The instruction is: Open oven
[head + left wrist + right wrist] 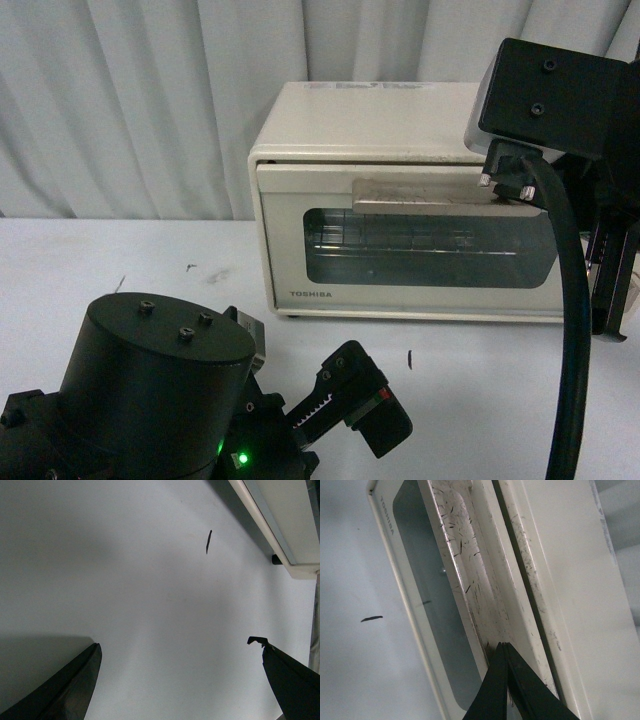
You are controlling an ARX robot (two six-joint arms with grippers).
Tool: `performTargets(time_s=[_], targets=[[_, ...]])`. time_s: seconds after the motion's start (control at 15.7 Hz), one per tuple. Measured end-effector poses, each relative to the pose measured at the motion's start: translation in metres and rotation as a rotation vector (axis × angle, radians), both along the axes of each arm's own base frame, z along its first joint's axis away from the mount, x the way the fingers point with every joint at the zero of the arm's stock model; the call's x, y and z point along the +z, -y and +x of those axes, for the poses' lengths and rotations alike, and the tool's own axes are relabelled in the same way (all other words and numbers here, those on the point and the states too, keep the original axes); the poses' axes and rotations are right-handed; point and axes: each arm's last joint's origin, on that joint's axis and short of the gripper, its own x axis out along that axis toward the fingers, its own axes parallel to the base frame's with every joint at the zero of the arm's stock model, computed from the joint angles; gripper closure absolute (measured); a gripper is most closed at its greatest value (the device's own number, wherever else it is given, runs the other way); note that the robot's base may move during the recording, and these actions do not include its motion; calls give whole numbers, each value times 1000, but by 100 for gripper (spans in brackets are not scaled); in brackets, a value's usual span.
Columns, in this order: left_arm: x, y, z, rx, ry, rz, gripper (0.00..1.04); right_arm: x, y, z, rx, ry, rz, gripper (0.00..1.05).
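Toaster oven (380, 292), cream-white and boxy with TOSHIBA on its front, stands on the white table (110, 260) before a pale curtain (150, 100). Its drop-down door with the glass window (420, 245) is shut flush.

My right gripper (503, 649) is at the top of the oven's front. Its fingers are pressed together with nothing between them, and the tips are tucked into the groove between the scratched beige bar handle (430, 196) and the door face. Whether they touch the bar I cannot tell. My left gripper (176, 643) hovers over bare table in front of the oven, well apart from it, spread wide and empty.

I judge the oven to be light sheet metal that may slide or tip toward me on this smooth table if I tug hard. The door is stiff, hinged along its lower edge, and its glass is fragile. The bar is the place to take hold: hook behind its hard, slick lip, then draw outward and down along the door's arc, gently.
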Motion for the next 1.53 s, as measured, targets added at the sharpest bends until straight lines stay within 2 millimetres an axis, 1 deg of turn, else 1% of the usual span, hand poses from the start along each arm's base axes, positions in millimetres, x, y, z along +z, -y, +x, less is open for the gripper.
performTargets(time_s=[0.26, 0.51, 0.57, 0.7, 0.83, 0.89, 0.96, 1.08, 1.28, 1.4, 1.53], targets=[[0, 0, 0, 0, 0, 0, 7, 1, 7, -2, -18, -88, 72, 103], [0, 0, 0, 0, 0, 0, 7, 3, 6, -15, -19, -250, 174, 103], [0, 0, 0, 0, 0, 0, 7, 5, 2, -20, 0, -298, 209, 103], [0, 0, 0, 0, 1, 0, 7, 17, -12, -30, 64, -326, 295, 103], [0, 0, 0, 0, 0, 0, 7, 44, -17, -33, 88, -273, 343, 103], [0, 0, 0, 0, 0, 0, 7, 60, -17, -32, 91, -247, 372, 103], [0, 0, 0, 0, 0, 0, 7, 61, -17, -33, 88, -261, 387, 103], [0, 0, 0, 0, 0, 0, 7, 61, -16, -32, 84, -255, 394, 103], [0, 0, 0, 0, 0, 0, 7, 56, -9, -29, 57, -244, 414, 103], [0, 0, 0, 0, 0, 0, 7, 43, -3, -23, 28, -248, 424, 103], [0, 0, 0, 0, 0, 0, 7, 23, 3, -17, -12, -279, 427, 103]])
